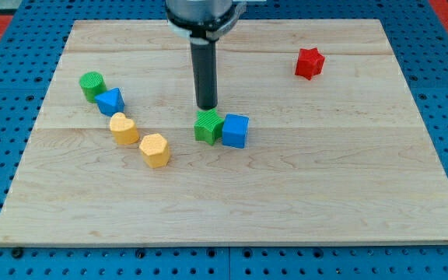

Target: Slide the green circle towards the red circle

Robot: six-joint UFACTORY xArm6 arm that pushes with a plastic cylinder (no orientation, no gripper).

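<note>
The green circle (92, 85), a short cylinder, stands at the board's left, touching a blue triangle (110, 101) at its lower right. The only red block I see is a red star-shaped one (309, 63) at the upper right; no red circle shows. My tip (207, 106) is at the board's middle, just above a green star-shaped block (208, 126), far to the right of the green circle.
A blue cube (236, 131) touches the green star's right side. A yellow heart (123, 128) lies below the blue triangle, and a yellow hexagon (155, 150) lies to its lower right. The wooden board (348, 202) sits on a blue pegboard.
</note>
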